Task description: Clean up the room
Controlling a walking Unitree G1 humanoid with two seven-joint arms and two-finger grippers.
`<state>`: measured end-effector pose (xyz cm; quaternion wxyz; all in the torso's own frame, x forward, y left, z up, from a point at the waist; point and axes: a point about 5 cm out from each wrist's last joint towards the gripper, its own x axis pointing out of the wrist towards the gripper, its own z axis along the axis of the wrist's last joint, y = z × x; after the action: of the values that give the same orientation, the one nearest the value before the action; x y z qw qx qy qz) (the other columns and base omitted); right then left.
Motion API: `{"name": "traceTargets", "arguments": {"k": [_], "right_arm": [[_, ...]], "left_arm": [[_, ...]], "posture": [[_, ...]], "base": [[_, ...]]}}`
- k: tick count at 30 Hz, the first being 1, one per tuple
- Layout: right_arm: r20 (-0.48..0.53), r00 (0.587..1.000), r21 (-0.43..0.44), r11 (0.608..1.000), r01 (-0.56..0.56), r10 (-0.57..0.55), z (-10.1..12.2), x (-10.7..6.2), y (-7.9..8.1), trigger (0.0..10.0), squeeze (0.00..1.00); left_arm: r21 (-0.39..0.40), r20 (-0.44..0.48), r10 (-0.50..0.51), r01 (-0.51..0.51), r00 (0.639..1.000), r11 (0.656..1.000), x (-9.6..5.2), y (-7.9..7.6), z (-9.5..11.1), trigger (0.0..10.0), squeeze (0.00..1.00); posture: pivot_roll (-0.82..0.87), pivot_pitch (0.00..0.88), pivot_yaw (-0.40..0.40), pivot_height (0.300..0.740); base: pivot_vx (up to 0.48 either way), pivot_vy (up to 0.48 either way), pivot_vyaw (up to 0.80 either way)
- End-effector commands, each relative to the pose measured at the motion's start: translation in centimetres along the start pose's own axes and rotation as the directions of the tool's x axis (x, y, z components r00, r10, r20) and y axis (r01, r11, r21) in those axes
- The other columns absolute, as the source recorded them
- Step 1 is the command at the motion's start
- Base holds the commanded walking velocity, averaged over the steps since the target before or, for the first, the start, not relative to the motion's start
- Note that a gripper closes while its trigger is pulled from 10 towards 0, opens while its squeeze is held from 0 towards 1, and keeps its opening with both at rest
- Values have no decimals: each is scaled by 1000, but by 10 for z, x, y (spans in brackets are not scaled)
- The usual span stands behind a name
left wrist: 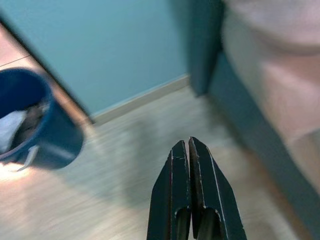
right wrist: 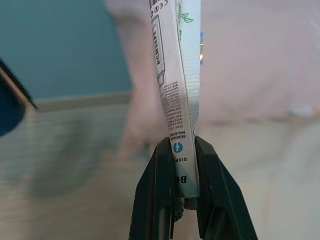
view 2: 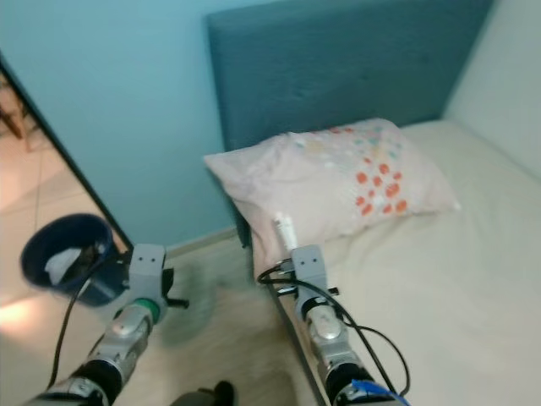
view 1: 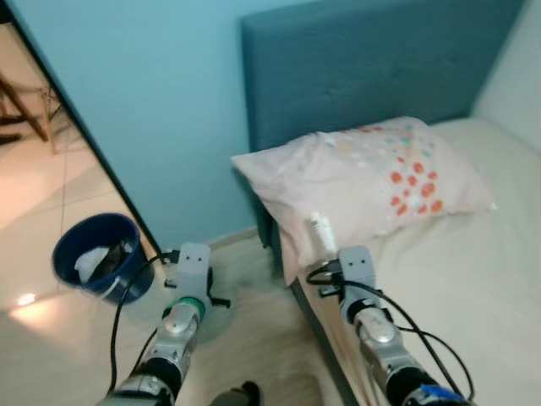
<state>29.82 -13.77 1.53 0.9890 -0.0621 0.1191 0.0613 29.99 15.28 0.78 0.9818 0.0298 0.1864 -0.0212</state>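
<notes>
My right gripper (right wrist: pixel 181 142) is shut on a flat white packet (right wrist: pixel 176 75) with printed text, which sticks up past its fingers. From the head, the white packet (view 1: pixel 321 230) pokes up above the right wrist at the bed's edge, in front of the pillow (view 1: pixel 363 182). The left gripper (left wrist: pixel 189 145) is shut with nothing in it, held over the wooden floor. A blue bin (view 1: pixel 97 254) with crumpled rubbish inside stands on the floor to the left; the same bin (left wrist: pixel 35 125) lies to the left of the left gripper.
The bed (view 1: pixel 473 279) with a teal headboard (view 1: pixel 355 68) takes up the right side, its frame edge running down beside my right arm. A light blue wall (view 1: pixel 152 110) is ahead, with a doorway and tiled floor (view 1: pixel 34 194) at far left.
</notes>
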Motion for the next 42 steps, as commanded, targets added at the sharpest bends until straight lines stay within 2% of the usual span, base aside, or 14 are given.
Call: {"name": "traceTargets", "arguments": {"k": [1,42], "right_arm": [[-35,999,16,1000,-2,3,-9,-5,3,10000,0],[-32,999,18,1000,-22,23,-7,-3,4,10000,0]], "left_arm": [[-5,-44,2,-2,999,1000,-3,0,-10,10000,0],[-15,-10,51,-51,999,999,-2,6,-5,10000,0]], "posture": [[85,14,88,740],[90,26,79,740]], "base": [[0,0,800],[0,0,800]]}}
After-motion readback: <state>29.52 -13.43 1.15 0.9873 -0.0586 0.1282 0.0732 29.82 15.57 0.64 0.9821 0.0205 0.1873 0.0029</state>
